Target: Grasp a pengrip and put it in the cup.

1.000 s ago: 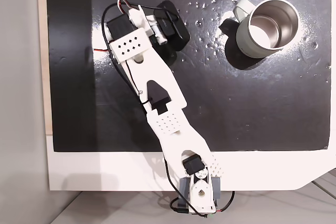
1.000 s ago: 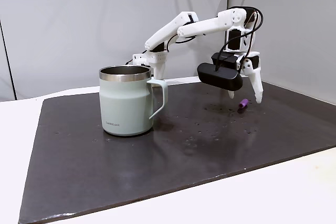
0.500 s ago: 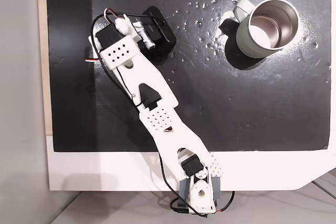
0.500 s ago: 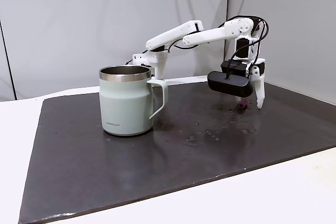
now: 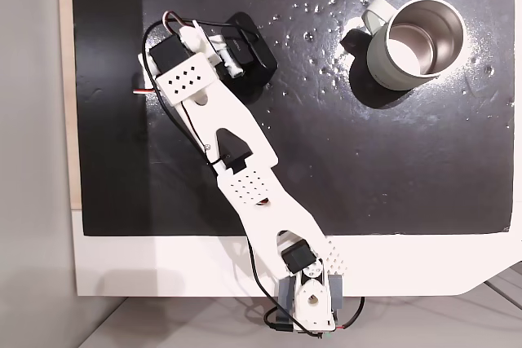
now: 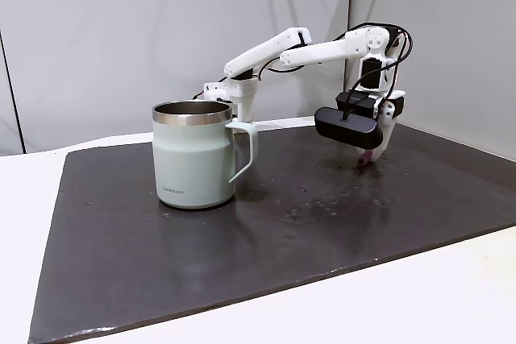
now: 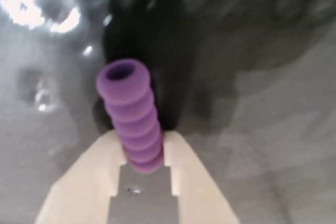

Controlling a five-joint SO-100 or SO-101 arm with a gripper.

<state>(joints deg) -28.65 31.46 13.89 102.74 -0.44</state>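
gripper (image 7: 143, 153) clamped tight on the purple pengrip (image 7: 132, 115), cup (image 5: 412, 42) way off around 3 o'clock

A ribbed purple pengrip (image 7: 132, 116), cream-white fingers (image 7: 94, 174), pale grey-green cup (image 6: 194, 163) with steel inside, black mat (image 5: 391, 160).

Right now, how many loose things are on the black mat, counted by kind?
Small purple ribbed rubber pengrip: 1
Pale grey-green mug with steel inside: 1
Total: 2
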